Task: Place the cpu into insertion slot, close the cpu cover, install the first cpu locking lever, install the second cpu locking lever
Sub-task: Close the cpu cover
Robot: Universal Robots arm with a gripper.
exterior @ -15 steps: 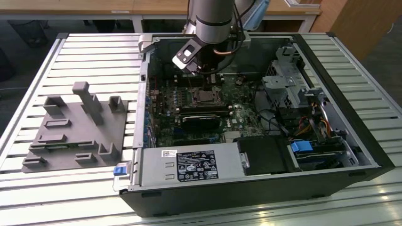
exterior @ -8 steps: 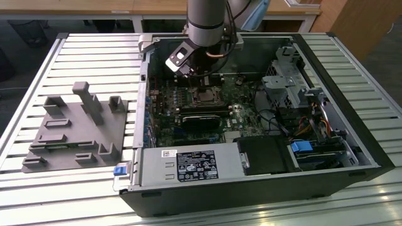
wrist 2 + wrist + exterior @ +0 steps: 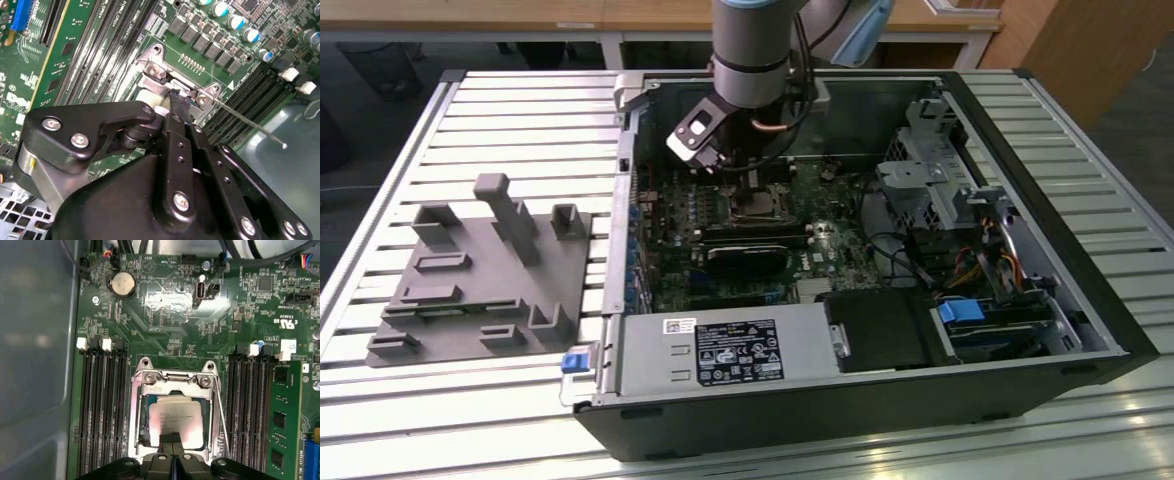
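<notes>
Jaws pinched shut, holding nothing, tips on the edge of the cpu, which sits inside the cpu cover, apparently down. Exterior view: cpu directly under jaws, 12 o'clock of black block. Locking lever looks unlatched.

The black gripper, its two fingers pressed together, has its tips over the near edge of the small square cpu with a dull silver-tan top. The thin silvery metal cpu cover frames the chip. Long black memory slots flank the fingers on the green circuit board. A round silver coin battery sits well beyond.
</notes>
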